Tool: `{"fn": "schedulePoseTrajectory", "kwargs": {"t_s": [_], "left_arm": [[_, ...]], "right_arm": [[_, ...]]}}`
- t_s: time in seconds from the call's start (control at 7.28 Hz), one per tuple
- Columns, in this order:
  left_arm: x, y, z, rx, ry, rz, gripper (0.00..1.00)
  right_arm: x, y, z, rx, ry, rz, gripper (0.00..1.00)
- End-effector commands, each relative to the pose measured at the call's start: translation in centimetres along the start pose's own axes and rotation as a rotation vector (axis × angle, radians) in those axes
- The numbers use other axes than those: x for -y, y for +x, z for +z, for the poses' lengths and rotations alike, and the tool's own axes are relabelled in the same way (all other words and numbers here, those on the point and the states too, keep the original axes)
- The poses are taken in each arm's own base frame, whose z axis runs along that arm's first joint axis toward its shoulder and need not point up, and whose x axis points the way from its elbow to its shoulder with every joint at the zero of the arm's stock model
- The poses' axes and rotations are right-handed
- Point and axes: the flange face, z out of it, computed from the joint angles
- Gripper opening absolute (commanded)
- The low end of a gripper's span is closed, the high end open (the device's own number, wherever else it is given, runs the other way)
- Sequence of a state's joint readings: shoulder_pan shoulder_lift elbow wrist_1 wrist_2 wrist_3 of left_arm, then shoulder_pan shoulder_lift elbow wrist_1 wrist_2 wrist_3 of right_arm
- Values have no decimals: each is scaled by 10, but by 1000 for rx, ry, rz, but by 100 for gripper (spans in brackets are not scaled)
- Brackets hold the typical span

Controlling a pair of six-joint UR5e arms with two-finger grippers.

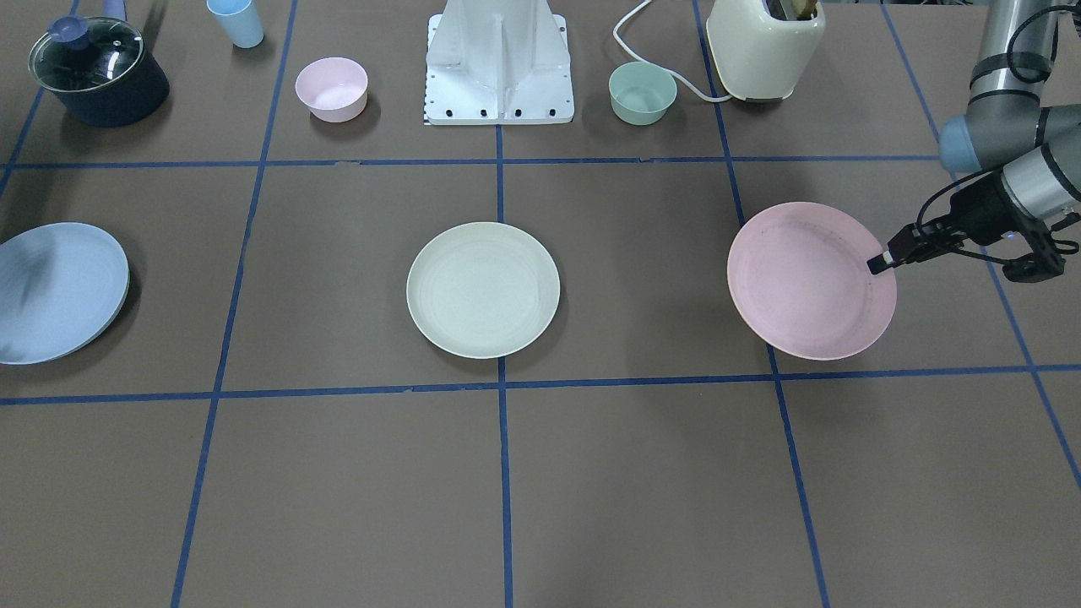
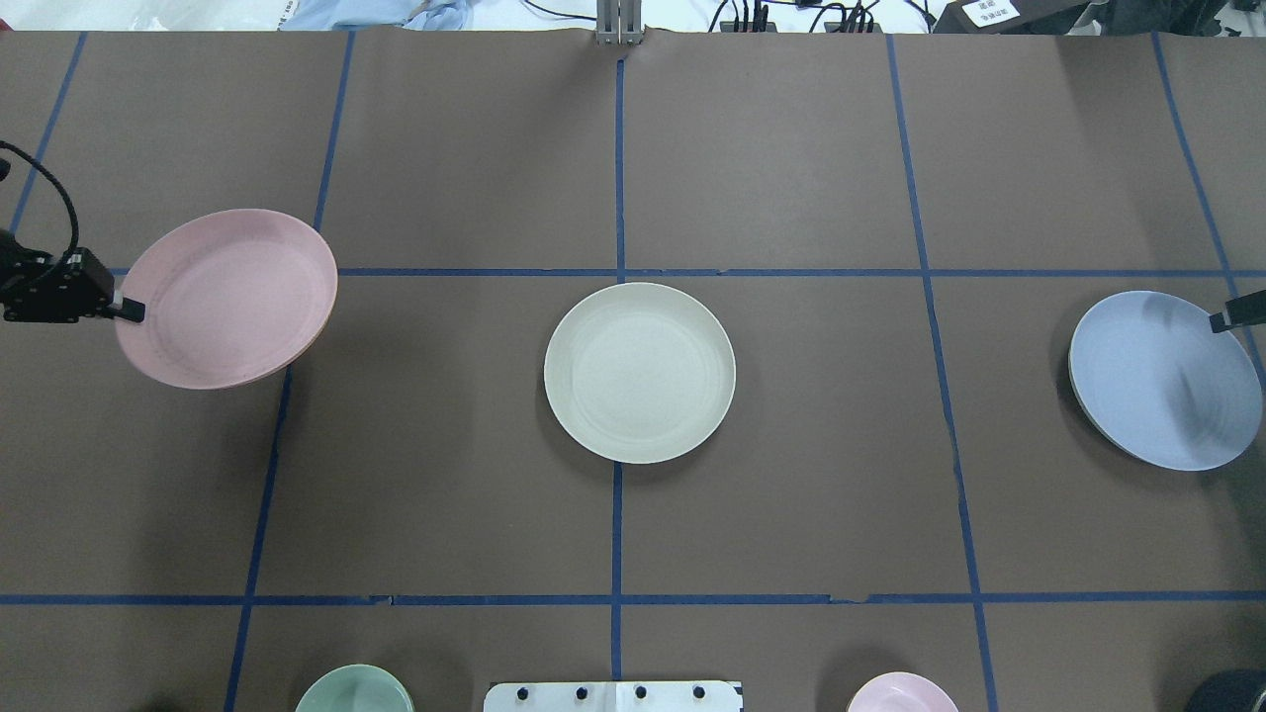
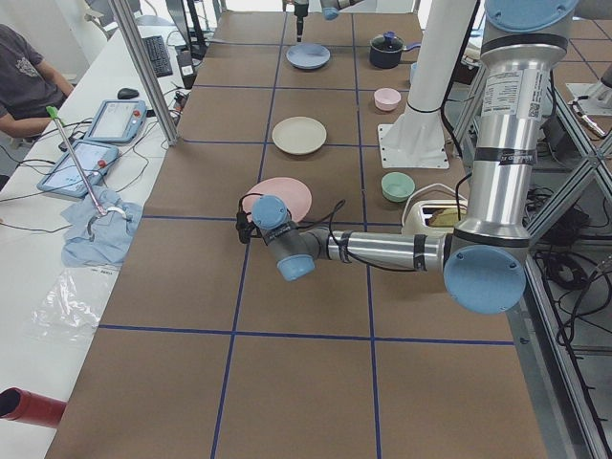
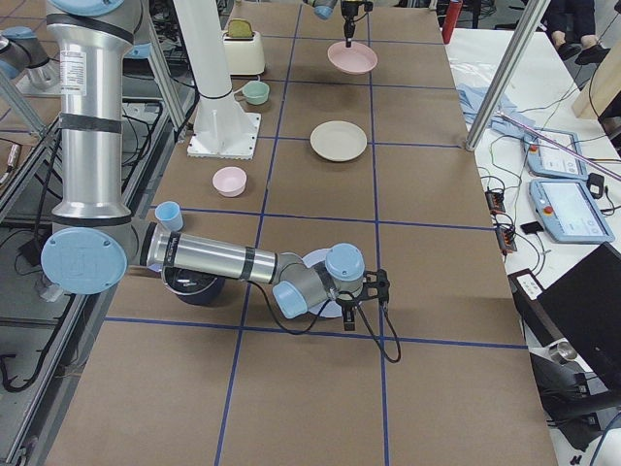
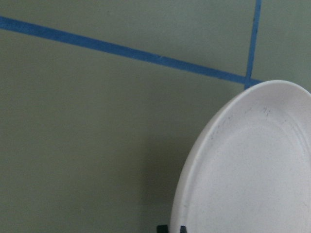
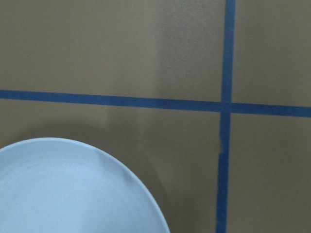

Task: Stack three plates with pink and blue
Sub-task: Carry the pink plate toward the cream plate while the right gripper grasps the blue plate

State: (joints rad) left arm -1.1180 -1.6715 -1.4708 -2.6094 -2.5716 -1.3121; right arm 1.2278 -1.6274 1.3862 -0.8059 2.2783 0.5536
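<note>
1. Well, the left gripper [image 2: 127, 311] is clenched on the pink plate [image 2: 232, 297], pinching its rim at the plate's nine o'clock in the overhead view.
2. That plate hangs tilted above the table [image 2: 791, 178], with its shadow on the brown surface beneath it.
3. Seen from overhead, the pink plate is at nine o'clock from the cream plate [image 2: 639, 373] and well apart from it.
4. The cream plate lies flat mid-table, across a blue tape line, with nothing touching it.
5. Only a fingertip of the right gripper [image 2: 1226, 318] shows at the overhead view's edge. It hovers over the rim of the blue plate [image 2: 1157, 381] at about the plate's two o'clock and is wide open.
6. The blue plate is at three o'clock from the cream one, well apart. It is flat on the table with a shadow under it and partly smeared by blur.
7. From across the table, a row of things stands along the twelve o'clock edge:
   - a lidded pot [image 1: 97, 72]
   - a blue cup [image 1: 236, 21]
   - a pink bowl [image 1: 331, 89]
   - a green bowl [image 1: 643, 93]
   - a toaster [image 1: 764, 46]
</note>
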Motion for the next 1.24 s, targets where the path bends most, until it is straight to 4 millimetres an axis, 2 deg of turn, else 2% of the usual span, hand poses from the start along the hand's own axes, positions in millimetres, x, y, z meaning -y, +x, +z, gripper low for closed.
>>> {"fn": "schedulePoseTrajectory", "kwargs": {"t_s": [0.0,0.27,0.41,0.55,0.96,1.1], "left_arm": [[4,63,20,-43,-17,-66,0],[5,73,22,-49,-15,-61,0],[5,74,22,-50,-15,-60,0],[5,74,22,-50,-15,-60,0],[6,73,22,-49,-15,-60,0],[5,75,22,-51,-14,-57,0]], "right_arm": [[-17,-46,45,-38,48,2,100],[-33,-31,46,-34,27,-11,100],[-36,-33,44,1,-2,-7,100],[-34,-27,34,40,-17,15,100],[-42,-9,29,37,-22,3,99],[-41,-4,25,35,-13,15,80]]}}
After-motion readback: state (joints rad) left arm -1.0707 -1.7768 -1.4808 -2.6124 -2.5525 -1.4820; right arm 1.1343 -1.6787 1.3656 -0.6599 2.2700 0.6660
